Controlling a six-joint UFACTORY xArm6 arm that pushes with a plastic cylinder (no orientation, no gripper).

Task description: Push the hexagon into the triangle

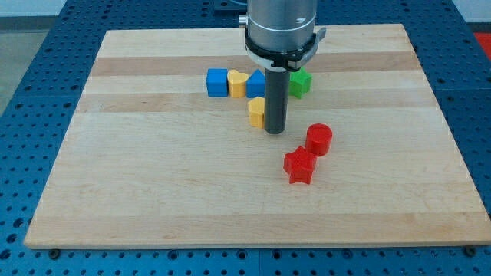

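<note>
While you look over the worktop (153, 207), note that my tip (275, 132) sits down just at 3 o'clock of the yellow hexagon (257, 112), so close that you cannot tell whether they touch. The tool (275, 103) is a plain dark rod with nothing to open or close, and it holds nothing.

From the hexagon, the blue triangle (255, 84) lies near at 12 o'clock, partly hidden behind the rod, with a narrow gap between them. That triangle ends a row: the yellow heart (238, 83) touches it at 9 o'clock, and the blue cube (217, 82) sits just beyond the heart. A green block (300, 83), its shape hard to read, stands at the rod's 1 o'clock.

At 4 o'clock of my tip you find the red cylinder (318, 139), with the red star (299, 165) just beside it at 7 o'clock.

All blocks keep well away from the worktop's edges; you have wide bare wood at 6 and 9 o'clock of the hexagon.
</note>
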